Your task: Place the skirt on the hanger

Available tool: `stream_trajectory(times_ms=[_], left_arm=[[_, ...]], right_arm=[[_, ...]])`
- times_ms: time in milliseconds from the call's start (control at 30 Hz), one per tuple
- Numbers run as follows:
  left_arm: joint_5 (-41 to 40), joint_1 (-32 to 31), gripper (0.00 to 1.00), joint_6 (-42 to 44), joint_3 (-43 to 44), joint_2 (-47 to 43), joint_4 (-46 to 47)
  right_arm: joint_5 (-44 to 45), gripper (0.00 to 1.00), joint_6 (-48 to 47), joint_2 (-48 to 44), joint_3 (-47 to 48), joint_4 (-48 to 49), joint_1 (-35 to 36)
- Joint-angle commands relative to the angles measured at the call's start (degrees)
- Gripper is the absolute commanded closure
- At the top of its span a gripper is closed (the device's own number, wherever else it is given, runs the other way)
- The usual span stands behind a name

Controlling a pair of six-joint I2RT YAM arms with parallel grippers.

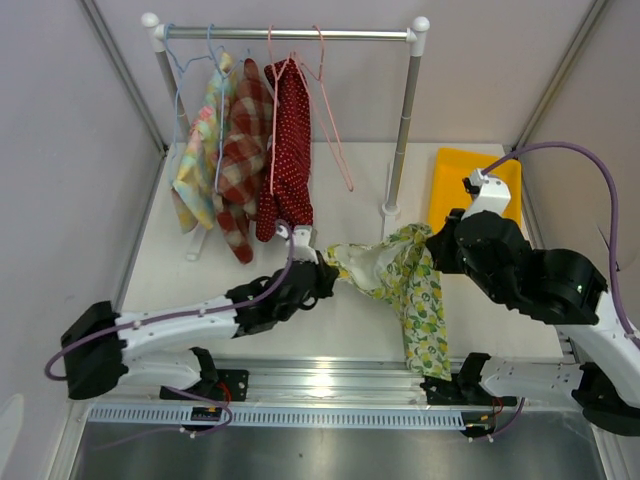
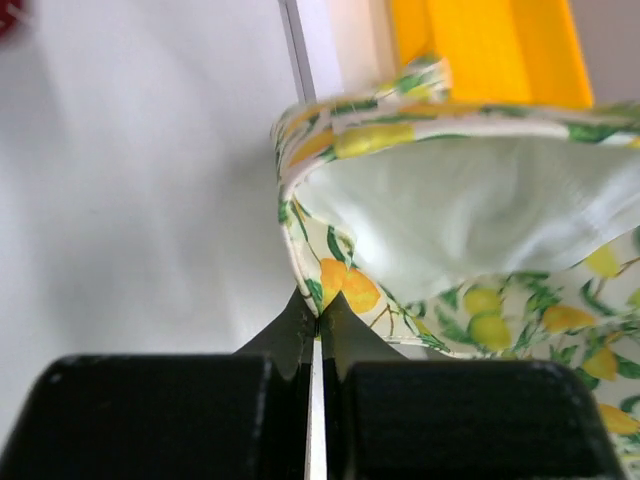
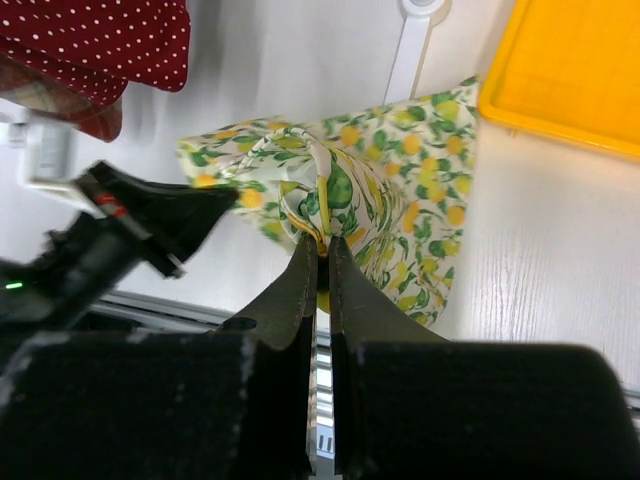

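Since the skirt (image 1: 410, 272) hangs over the table (image 1: 170, 275) between left jaws and right jaws, both clenched on its waistband, I'd keep it taut lifting toward the pink hanger (image 1: 341, 140).

Left arm (image 1: 180, 328) and right arm (image 1: 545, 280): white links, black joints, purple cables (image 1: 560, 145) (loosely looped); left gripper (image 2: 318, 318) and right gripper (image 3: 322, 245) are black wedges.

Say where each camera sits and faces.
Top external: above and behind, looking down on table, rack, left arm, right arm.
Left wrist: on the left arm, looking past left fingers at skirt and tray.
Right wrist: on the right arm, looking past right fingers at skirt; left arm shows.
All three share the skirt.
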Motion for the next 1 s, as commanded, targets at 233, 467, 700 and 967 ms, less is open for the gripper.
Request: stream_trajectory(times_ms=[233, 467, 700, 967], left_arm=[[-6.07, 7.82, 1.0, 7.42, 11.38, -22.67, -33.27], [1.38, 20.2, 1.0, 14.28, 25.26, -19.97, -37.08], [10.78, 28.83, 1.0, 18.59, 45.12, -5.3, -38.75], [22.05, 36.83, 1.0, 20.61, 52.98, -1.41, -41.21]], right_arm=[[-1.5, 1.0, -8.06, -1.07, -3.54, 8.55, -4.02], [-25.36, 1.0, -17.82, 1.47, -5.84, 22.62, -23.43], [-45.27, 1.0, -20.29, 10.44, 1.88, 29.48, -40.49], [-48.8, 1.0, -19.41, 12.82, 3.75, 32.03, -41.74]])
